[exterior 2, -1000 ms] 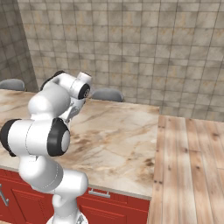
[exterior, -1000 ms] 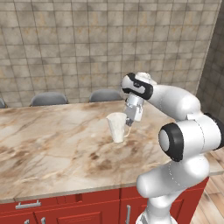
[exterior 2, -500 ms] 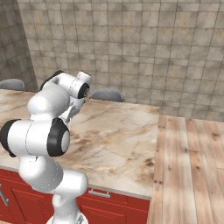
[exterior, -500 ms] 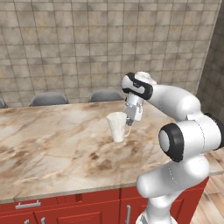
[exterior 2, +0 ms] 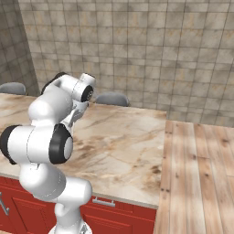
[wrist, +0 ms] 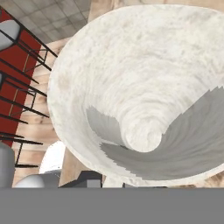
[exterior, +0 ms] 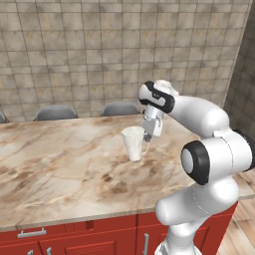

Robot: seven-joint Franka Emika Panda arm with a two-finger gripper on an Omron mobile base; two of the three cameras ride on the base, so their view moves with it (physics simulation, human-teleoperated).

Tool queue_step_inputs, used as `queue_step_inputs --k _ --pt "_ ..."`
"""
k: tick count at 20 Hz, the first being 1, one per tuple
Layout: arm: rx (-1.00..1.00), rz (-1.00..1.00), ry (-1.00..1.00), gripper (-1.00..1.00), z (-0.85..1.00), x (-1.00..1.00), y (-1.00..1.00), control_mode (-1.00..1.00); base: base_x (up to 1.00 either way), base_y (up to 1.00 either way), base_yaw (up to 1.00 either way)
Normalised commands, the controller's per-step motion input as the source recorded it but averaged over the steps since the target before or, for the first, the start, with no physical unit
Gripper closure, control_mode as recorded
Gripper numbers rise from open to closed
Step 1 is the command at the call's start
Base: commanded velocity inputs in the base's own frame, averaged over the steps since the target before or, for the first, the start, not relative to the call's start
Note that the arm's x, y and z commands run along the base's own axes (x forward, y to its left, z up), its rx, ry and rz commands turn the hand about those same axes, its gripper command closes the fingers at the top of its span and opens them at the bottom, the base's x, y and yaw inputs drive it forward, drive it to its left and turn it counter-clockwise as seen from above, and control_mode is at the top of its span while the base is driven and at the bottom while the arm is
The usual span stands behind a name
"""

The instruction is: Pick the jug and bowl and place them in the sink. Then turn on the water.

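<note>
The jug (exterior: 133, 143), a small white tapered pitcher, stands upright over the marble counter (exterior: 60, 164) in the left base view. My gripper (exterior: 148, 137) comes down at the jug's right side and is shut on its handle edge. I cannot tell whether the jug's base touches the counter. In the hand view I look straight into the jug's pale inside (wrist: 140, 100) from very close. My own arm hides the gripper and the jug in the right base view. The bowl, the sink and the water are out of view.
Grey chairs (exterior: 56, 112) (exterior: 119, 107) stand behind the counter against a tiled wall. Red cabinets (exterior: 74, 239) run under the counter's front edge. To the right of the counter lies wooden floor (exterior 2: 196, 173).
</note>
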Motion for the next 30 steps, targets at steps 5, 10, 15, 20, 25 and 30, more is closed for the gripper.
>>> queue_step_inputs --k 5,10,15,20,25,30 --pt "0.0 0.0 0.0 1.0 0.15 0.0 0.0 -1.0 0.0 0.0 0.0" --pt "0.0 0.0 0.0 1.0 0.16 0.0 0.0 -1.0 0.0 0.0 0.0" --pt "0.0 0.0 0.0 1.0 0.19 0.0 0.0 -1.0 0.0 0.0 0.0" --pt "0.0 0.0 0.0 1.0 0.16 0.0 0.0 -1.0 0.0 0.0 0.0" --pt "0.0 0.0 0.0 1.0 0.03 0.0 0.0 -1.0 0.0 0.0 0.0" --pt "0.0 0.0 0.0 1.0 0.02 0.0 0.0 -1.0 0.0 0.0 0.0"
